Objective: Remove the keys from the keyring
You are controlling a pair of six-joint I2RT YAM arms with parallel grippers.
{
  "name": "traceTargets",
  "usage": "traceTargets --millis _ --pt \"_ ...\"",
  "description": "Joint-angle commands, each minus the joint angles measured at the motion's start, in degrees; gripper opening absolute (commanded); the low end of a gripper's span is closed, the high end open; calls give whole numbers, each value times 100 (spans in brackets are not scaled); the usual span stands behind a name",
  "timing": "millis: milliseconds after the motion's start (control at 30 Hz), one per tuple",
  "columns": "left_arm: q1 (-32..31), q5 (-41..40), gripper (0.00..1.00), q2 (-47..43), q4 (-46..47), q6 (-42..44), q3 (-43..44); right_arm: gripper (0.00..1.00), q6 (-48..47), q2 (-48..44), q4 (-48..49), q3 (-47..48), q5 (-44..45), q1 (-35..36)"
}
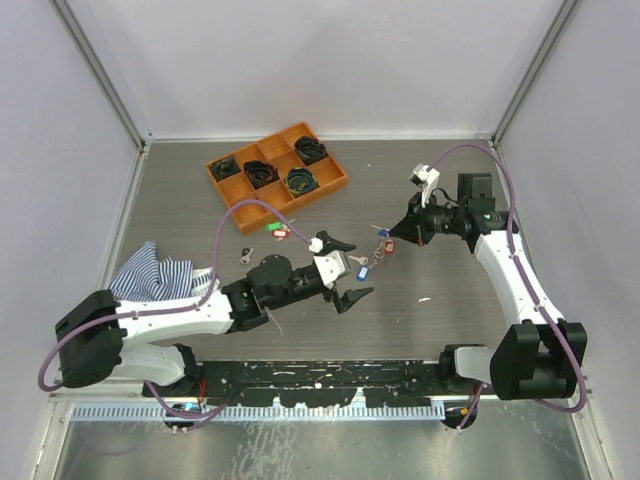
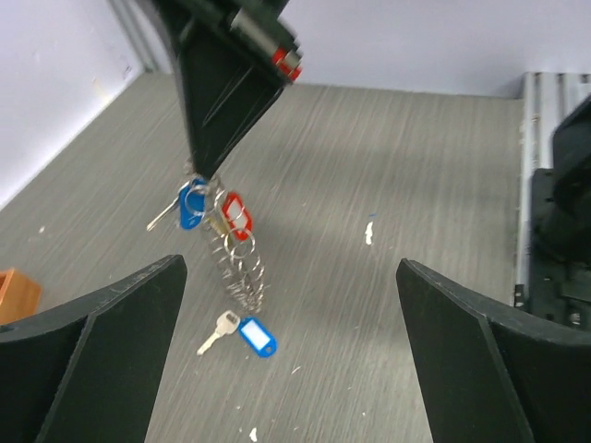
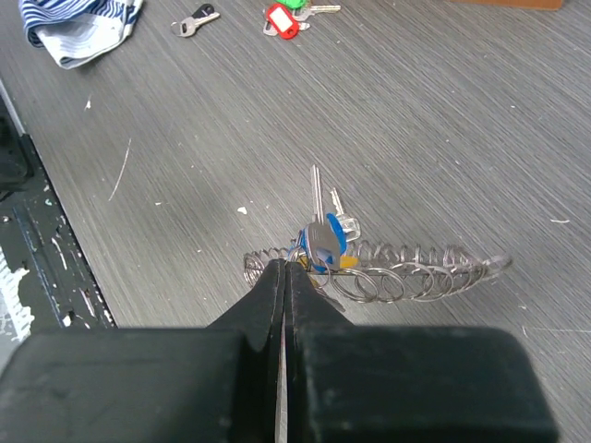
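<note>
While the black right gripper (image 3: pixel 284 269) has its jaws clenched on one end of the silvery wire keyring (image 3: pixel 411 277), that string of small loops sags from the pinch above the grey wood-grain worktop (image 3: pixel 443 111) near the overhead view's centre. A blue-tagged silver key (image 2: pixel 191 205) and a red-tagged silver key (image 2: pixel 236 212) hang bunched at the pinch. The black left gripper (image 1: pixel 350 272), jaws released, hovers just beside, above a silver key with a blue tag (image 2: pixel 247 334) hanging from the keyring's lower end.
</note>
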Motion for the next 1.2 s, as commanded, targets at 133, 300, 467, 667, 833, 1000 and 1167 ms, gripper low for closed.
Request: traceTargets --millis 133,300,467,667,833,1000,1167 --pt "25 -1247 100 83 1651 -1139 -541 1 -35 -6 130 91 -534 27" --pt "491 -420 94 -132 1123 -2726 -487 1 -158 47 63 93 -550 32" --pt "1367 777 93 -42 788 -4144 -225 1 -225 132 20 95 -614 32" --pt "2079 2222 84 665 1192 -4447 -14 1 -196 250 17 78 -738 32" --pt "2223 2874 84 1229 2294 -3920 100 1 -94 233 104 63 -820 32" --pt "2190 2834 86 1136 1245 -2561 323 1 131 236 219 97 -966 32" --pt "2075 2579 87 1397 1216 -1434 59 1 562 223 559 56 -1148 32"
